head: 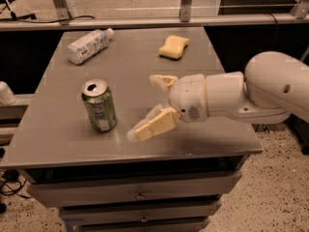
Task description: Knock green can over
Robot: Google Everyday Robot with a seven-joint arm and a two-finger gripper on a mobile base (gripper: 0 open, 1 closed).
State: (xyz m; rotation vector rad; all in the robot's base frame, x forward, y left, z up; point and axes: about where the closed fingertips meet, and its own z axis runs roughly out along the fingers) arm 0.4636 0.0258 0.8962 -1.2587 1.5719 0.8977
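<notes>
The green can (99, 106) stands upright on the grey table (58, 134), left of centre, with its silver top and open pull-tab showing. My gripper (144, 106) reaches in from the right on a white arm (251, 98), just right of the can with a small gap. Its two yellowish fingers (153, 124) are spread apart and hold nothing, pointing left toward the can.
A clear plastic bottle with a white label (88, 45) lies on its side at the table's back left. A yellow sponge (174, 47) lies at the back centre. Drawers sit under the table's front edge (140, 195). A rail runs behind the table.
</notes>
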